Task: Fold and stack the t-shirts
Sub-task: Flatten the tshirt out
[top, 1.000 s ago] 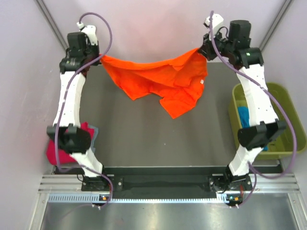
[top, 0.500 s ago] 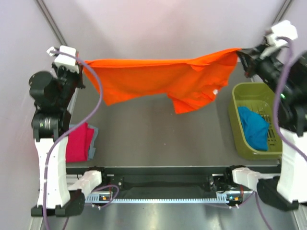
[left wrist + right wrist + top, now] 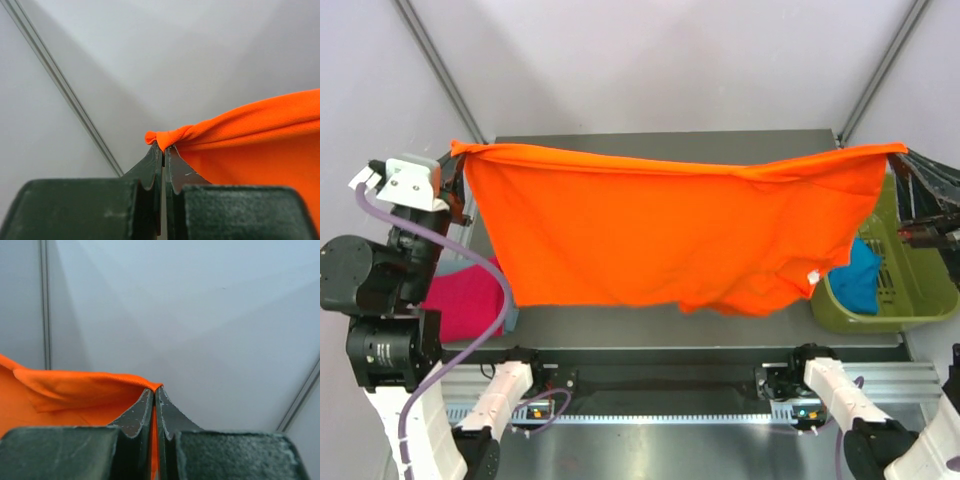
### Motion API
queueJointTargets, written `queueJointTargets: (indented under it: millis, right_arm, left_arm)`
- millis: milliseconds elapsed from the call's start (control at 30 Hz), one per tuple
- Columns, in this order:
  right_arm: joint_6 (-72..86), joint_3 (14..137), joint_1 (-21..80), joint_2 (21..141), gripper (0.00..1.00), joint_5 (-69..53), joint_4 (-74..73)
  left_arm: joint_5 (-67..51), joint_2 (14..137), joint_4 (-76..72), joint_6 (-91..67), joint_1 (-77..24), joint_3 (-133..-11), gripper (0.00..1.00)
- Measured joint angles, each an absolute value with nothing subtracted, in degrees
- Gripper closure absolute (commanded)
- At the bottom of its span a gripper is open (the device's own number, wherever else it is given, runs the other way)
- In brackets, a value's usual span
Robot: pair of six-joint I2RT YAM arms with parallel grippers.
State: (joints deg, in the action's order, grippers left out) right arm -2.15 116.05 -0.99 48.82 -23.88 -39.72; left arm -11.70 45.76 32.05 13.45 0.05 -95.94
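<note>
The bright orange t-shirt (image 3: 660, 230) hangs spread wide and high above the table, its top edge stretched taut between my two grippers. A small white tag (image 3: 812, 277) shows near its lower right hem. My left gripper (image 3: 455, 152) is shut on the shirt's left corner (image 3: 167, 137). My right gripper (image 3: 902, 152) is shut on the right corner (image 3: 150, 387). A magenta-pink t-shirt (image 3: 460, 300) lies on a grey-blue one (image 3: 512, 318) at the table's left, partly hidden by the orange cloth. A teal-blue t-shirt (image 3: 860, 280) lies in the bin.
The olive-green plastic bin (image 3: 910, 300) stands at the table's right edge. The dark table top (image 3: 650, 322) shows below the hanging shirt. Grey walls with metal frame rails (image 3: 440, 65) enclose the cell on three sides.
Both grippers have risen and moved apart and toward the camera. The orange shirt has gone from a bunched drape to a wide, taut sheet.
</note>
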Motion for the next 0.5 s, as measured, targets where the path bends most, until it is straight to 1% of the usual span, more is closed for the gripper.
queueJointTargets:
  millis: [133,267,400,500]
  right_arm:
    - [-0.6,107.5,-1.1,47.2,1.00,-25.3,-36.2]
    - [0.2,94.1,-1.2,48.8,1.00,-26.1,-33.5]
    - [0.6,83.8,-1.1,56.2,1.00,-27.2,-29.2]
    - [-0.1,79.0,0.3,65.3,1.00,-27.2,-26.0]
  left_arm:
    - [-11.7,47.2,32.1,13.5,0.1,-93.1,1.00]
    - [-11.9,51.0,32.2,13.6,0.1,-84.6,1.00]
    - [-12.5,57.6,32.0,13.9,0.1,-74.0,1.00]
    - [-13.0,64.2,31.3,14.3,0.1,-66.9,1.00]
